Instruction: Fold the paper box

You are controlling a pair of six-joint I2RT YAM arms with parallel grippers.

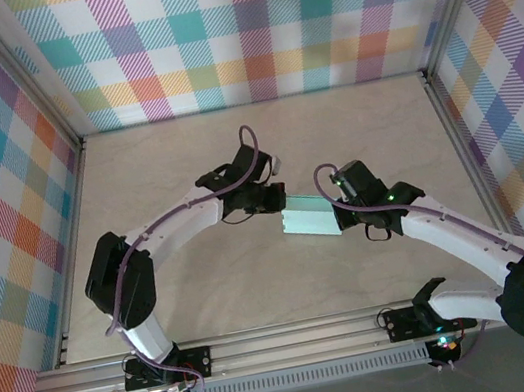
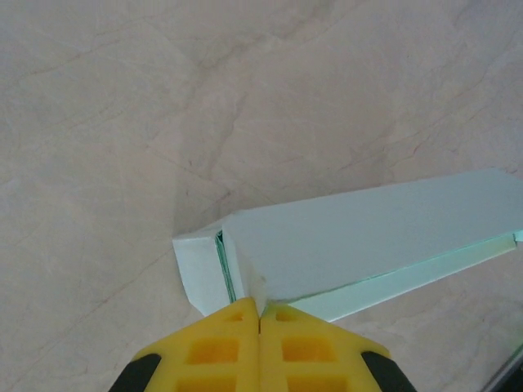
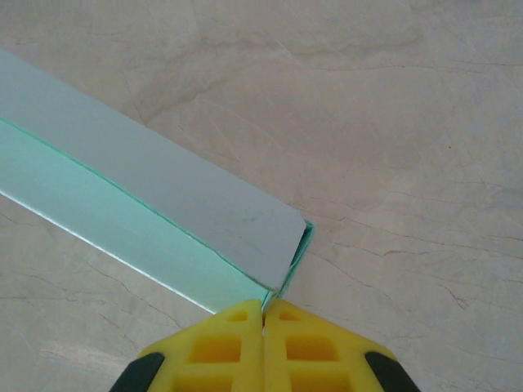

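Note:
The paper box [image 1: 310, 220] is a small, shallow, pale mint-green box near the middle of the table, between the two arms. My left gripper [image 1: 280, 196] is at its far-left corner. In the left wrist view the yellow fingers [image 2: 229, 343] of that gripper [image 2: 260, 304] are shut, pinching a corner flap of the box [image 2: 368, 237]. My right gripper [image 1: 339, 213] is at the box's right end. In the right wrist view this gripper [image 3: 263, 304] is shut on the thin end wall of the box [image 3: 163, 188]. Whether the box rests on the table or hangs just above it I cannot tell.
The beige marble-patterned table [image 1: 186, 169] is enclosed by plaid walls [image 1: 242, 27] at the back and on both sides. An aluminium rail [image 1: 287, 339] with the arm bases runs along the near edge.

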